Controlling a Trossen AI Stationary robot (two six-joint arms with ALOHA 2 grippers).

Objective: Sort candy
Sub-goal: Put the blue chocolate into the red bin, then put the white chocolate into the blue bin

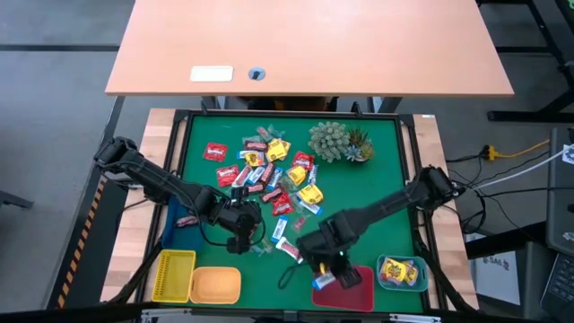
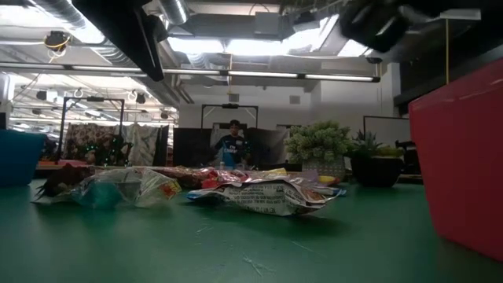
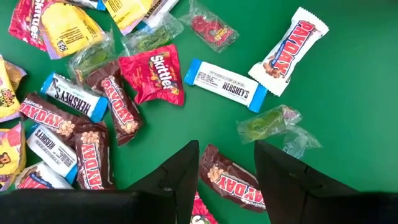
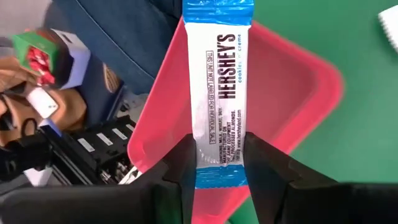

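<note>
Work cell surroundings: open industrial room with a desk behind the surface.

A green mat (image 1: 377, 224) covers the surface, which is framed by pale wooden boards (image 1: 126, 260). Directly behind it stands a light wooden desk (image 1: 309, 45) carrying a white label (image 1: 212, 74) and a round cable port (image 1: 257, 74). The floor (image 1: 54, 99) is grey; cables (image 1: 516, 166) run along it on the right. In the low view, long ceiling light strips (image 2: 259, 76) and exposed ducting (image 2: 75, 16) run overhead, the far wall (image 2: 342, 102) is pale, and a person (image 2: 233, 145) stands in the background.
</note>
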